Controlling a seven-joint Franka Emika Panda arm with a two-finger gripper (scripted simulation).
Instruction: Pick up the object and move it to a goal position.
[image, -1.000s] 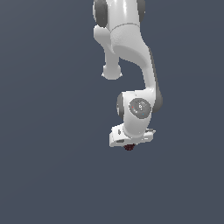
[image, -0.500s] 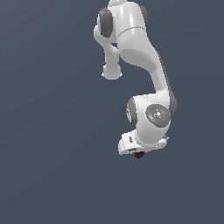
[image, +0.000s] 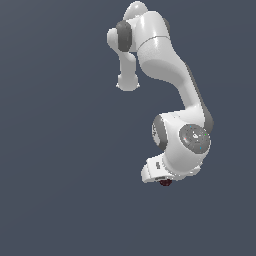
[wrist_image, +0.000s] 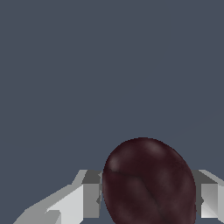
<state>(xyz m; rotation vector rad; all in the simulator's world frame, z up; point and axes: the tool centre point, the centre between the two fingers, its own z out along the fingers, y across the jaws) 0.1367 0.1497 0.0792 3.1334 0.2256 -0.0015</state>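
Note:
The object (wrist_image: 148, 183) is a dark maroon roundish lump. In the wrist view it fills the space between my two grey fingers (wrist_image: 89, 197), which press on its sides. In the exterior view only a small dark red bit of the object (image: 165, 183) shows under the white hand. My gripper (image: 164, 181) is shut on it and hangs at the end of the bent white arm, low and toward the exterior view's right. The fingers themselves are hidden by the hand in the exterior view.
A plain dark blue-grey background fills both views. The white arm (image: 165, 60) reaches down from the top of the exterior view.
The hand with the object has moved toward the exterior view's right and a little lower. The arm's wrist has turned, so the hand looks more foreshortened.

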